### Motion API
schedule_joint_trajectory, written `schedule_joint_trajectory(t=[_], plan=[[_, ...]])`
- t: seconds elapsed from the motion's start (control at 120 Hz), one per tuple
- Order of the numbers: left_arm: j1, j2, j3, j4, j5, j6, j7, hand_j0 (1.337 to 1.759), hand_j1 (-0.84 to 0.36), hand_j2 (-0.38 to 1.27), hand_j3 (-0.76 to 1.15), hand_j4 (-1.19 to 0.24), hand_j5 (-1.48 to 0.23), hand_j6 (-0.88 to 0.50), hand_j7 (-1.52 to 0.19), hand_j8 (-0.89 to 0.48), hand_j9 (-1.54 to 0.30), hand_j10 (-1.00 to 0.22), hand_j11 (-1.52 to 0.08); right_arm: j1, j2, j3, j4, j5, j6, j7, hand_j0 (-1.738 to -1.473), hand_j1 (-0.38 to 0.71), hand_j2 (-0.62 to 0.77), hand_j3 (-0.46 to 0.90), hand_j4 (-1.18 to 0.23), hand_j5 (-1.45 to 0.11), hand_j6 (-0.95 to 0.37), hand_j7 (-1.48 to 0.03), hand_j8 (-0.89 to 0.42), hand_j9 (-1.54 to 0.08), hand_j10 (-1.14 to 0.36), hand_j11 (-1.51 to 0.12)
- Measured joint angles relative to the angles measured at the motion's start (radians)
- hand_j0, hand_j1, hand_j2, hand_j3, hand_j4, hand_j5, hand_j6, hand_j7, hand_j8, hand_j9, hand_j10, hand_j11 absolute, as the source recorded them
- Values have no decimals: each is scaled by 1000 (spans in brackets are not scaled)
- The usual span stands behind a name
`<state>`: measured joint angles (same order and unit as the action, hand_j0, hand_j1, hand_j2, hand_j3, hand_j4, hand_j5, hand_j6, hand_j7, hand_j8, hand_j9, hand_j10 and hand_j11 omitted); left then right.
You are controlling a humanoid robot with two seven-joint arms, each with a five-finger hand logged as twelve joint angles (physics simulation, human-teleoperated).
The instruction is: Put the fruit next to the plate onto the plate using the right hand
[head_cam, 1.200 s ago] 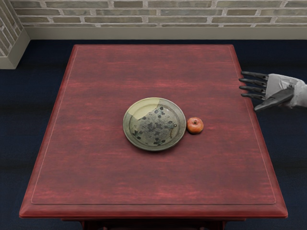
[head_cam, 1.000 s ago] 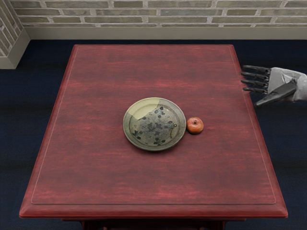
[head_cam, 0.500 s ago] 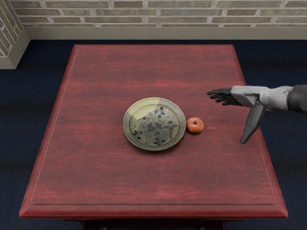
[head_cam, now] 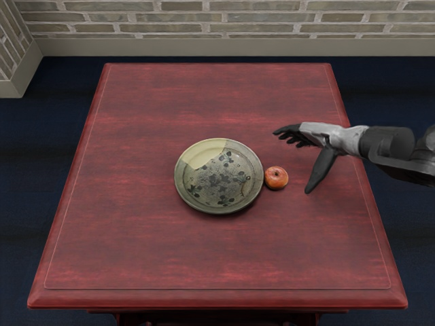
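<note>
Beside the plate point(head_cam: 204, 144) on the desk point(head_cam: 170, 251) sits the apple point(head_cam: 276, 178). Near it hovers the right hand point(head_cam: 319, 142), fingers point(head_cam: 291, 134) spread, holding nothing.

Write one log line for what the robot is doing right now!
right hand: open, right of apple, not touching | apple: on table beside plate | plate: no fruit

I record one small, round, red-orange apple point(head_cam: 276, 178) resting on the dark red wooden tabletop point(head_cam: 204, 251), its stem dimple facing up. It sits off, and just beside, the right rim of a round, shallow olive-green ceramic plate point(head_cam: 197, 157) with dark speckles. I cannot tell whether the two touch. The plate lies flat near the tabletop's middle, with a paler yellowish patch across its upper left portion.
</note>
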<state>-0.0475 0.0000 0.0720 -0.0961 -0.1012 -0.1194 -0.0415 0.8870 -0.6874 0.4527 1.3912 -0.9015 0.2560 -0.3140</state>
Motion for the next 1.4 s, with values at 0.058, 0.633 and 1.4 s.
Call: schedule_joint_trajectory(t=[0.058,0.633,1.4], plan=[[0,0,0,0,0,0,0,1658,73,46,0,-230,-299,-230,-299,-230,-299,-230,-299,-2,14,-22,16,-42,-67,-4,-1658,-166,-29,0,-157,-201,-158,-200,-157,-201,-156,-201],[0,0,0,0,0,0,0,1658,73,46,0,-230,-299,-230,-299,-230,-299,-230,-299,-67,-21,-212,280,-211,-517,-7,-1658,-81,-42,0,-228,-293,-230,-293,-229,-293,-228,-293],[0,0,0,0,0,0,0,1658,73,46,0,-230,-299,-230,-299,-230,-299,-230,-299,-130,67,-272,283,-220,-863,-172,-1658,64,-66,0,-347,-450,-348,-449,-348,-449,-347,-449]])
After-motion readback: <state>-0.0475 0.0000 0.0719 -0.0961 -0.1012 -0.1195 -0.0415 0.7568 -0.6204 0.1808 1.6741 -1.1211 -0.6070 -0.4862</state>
